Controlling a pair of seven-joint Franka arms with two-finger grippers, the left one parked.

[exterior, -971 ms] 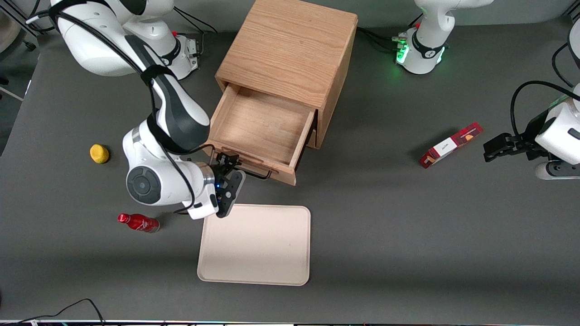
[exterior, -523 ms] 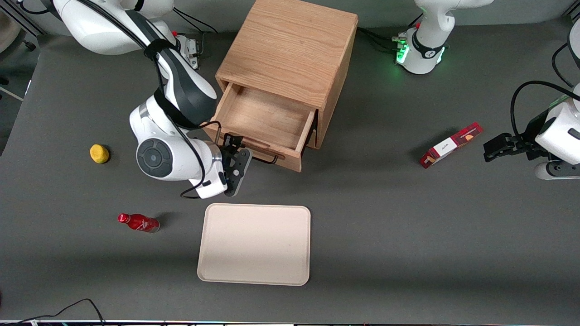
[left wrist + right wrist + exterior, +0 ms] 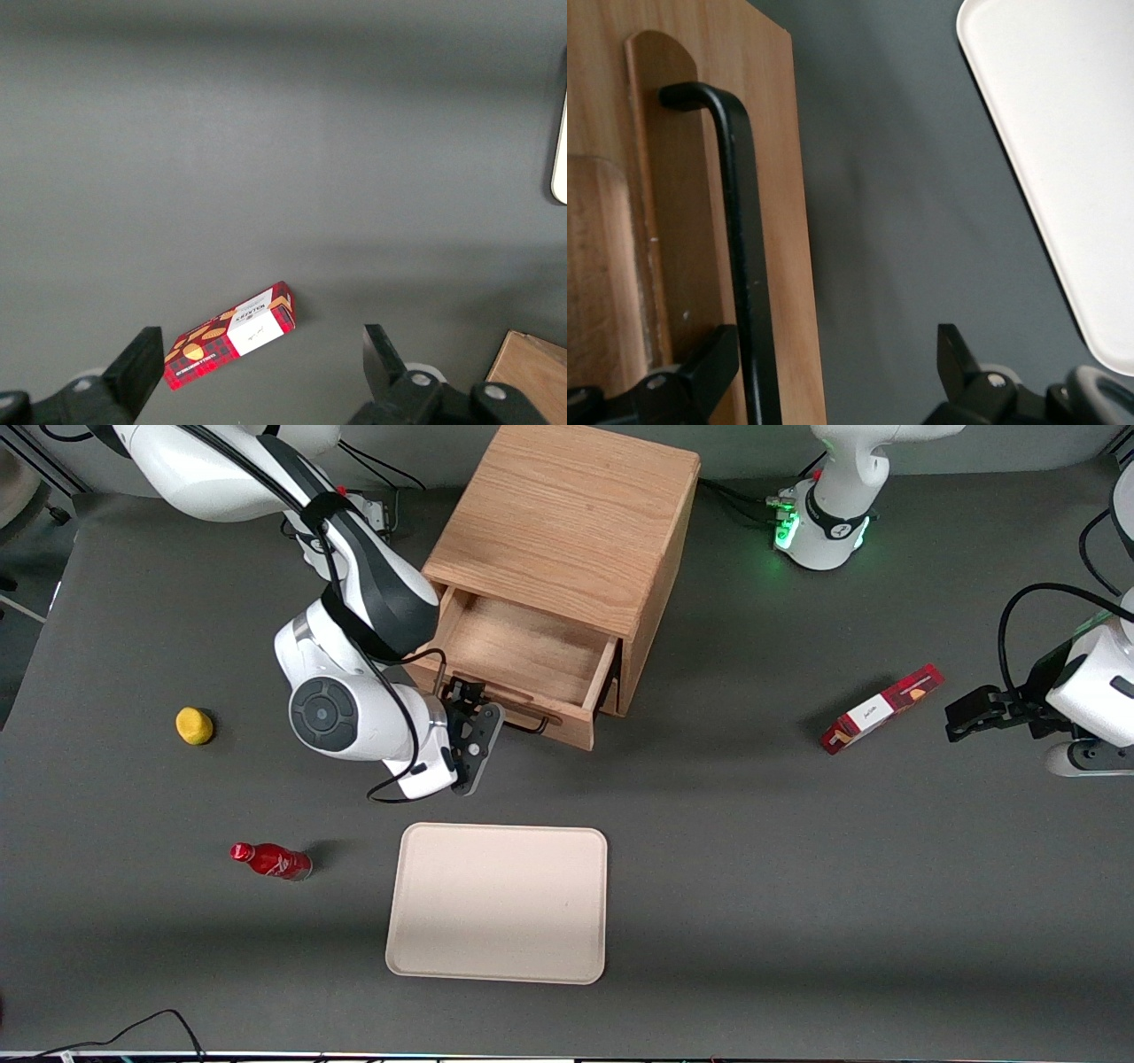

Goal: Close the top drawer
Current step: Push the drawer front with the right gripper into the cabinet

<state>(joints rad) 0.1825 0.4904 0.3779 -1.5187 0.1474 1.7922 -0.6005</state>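
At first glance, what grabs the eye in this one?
The oak cabinet with its top drawer partly pulled out and empty, and the claw at the drawer's black handle, one finger against the front panel. Nearer the camera lies a pale tray; a red bottle and yellow fruit sit toward the working arm's end.

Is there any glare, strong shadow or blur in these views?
Front view: even light, soft shadows beside the cabinet and under the tray, and a green glow at the parked arm's base. Right wrist view: the top drawer handle is slightly soft at close range, with the gripper open around it.
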